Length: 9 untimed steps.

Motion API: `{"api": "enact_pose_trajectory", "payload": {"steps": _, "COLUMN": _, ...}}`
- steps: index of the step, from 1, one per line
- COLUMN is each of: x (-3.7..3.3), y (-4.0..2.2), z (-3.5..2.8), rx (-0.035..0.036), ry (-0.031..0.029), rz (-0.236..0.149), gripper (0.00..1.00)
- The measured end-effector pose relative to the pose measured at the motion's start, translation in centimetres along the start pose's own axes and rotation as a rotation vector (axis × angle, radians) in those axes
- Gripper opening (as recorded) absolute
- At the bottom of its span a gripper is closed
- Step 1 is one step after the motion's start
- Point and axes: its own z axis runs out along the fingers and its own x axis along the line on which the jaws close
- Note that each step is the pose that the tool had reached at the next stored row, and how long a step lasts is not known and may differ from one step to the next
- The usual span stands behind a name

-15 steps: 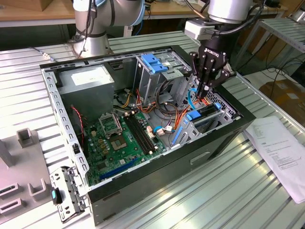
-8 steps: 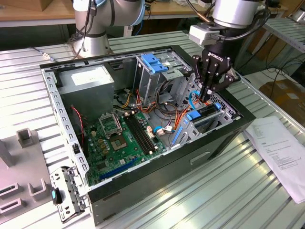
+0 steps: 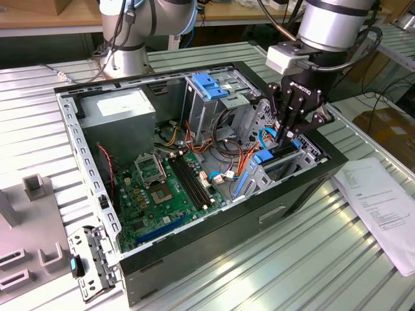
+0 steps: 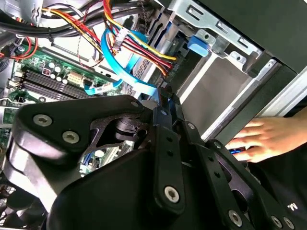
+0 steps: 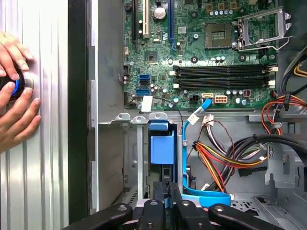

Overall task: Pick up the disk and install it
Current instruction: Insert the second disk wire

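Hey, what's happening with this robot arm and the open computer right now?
The gripper is down inside the open computer case, at the drive bay on the exterior view's right, closed on the disk by its blue-railed edge as it sits in the bay slot. A person's hand rests on a round device on the table beside the case.

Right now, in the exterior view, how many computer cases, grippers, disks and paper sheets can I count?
computer case: 1
gripper: 1
disk: 1, held by the gripper
paper sheet: 1
Total: 4
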Motion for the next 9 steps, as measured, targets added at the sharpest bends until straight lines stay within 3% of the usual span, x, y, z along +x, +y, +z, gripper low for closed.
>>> {"api": "enact_pose_trajectory", "payload": {"steps": 2, "x": 0.29, "y": -0.01, "z": 0.09, "rx": -0.0004, "ry": -0.0205, "rz": 0.000, "gripper": 0.16}}
{"api": "enact_pose_trajectory", "payload": {"steps": 3, "x": 0.45, "y": -0.01, "z": 0.14, "rx": -0.0009, "ry": -0.0371, "rz": -0.001, "gripper": 0.16}}
{"api": "enact_pose_trajectory", "payload": {"steps": 4, "x": 0.54, "y": -0.01, "z": 0.16, "rx": -0.0012, "ry": -0.0499, "rz": -0.001, "gripper": 0.16}}
{"api": "enact_pose_trajectory", "payload": {"steps": 5, "x": 0.79, "y": -0.02, "z": 0.23, "rx": -0.0019, "ry": -0.0784, "rz": -0.001, "gripper": 0.16}}
{"api": "enact_pose_trajectory", "payload": {"steps": 6, "x": 1.01, "y": -0.03, "z": 0.28, "rx": -0.0023, "ry": -0.0947, "rz": -0.002, "gripper": 0.16}}
{"api": "enact_pose_trajectory", "payload": {"steps": 7, "x": 1.17, "y": -0.03, "z": 0.33, "rx": -0.0024, "ry": -0.1038, "rz": -0.002, "gripper": 0.16}}
{"api": "enact_pose_trajectory", "payload": {"steps": 9, "x": 1.79, "y": -0.05, "z": 0.48, "rx": -0.0031, "ry": -0.1334, "rz": -0.002, "gripper": 0.16}}
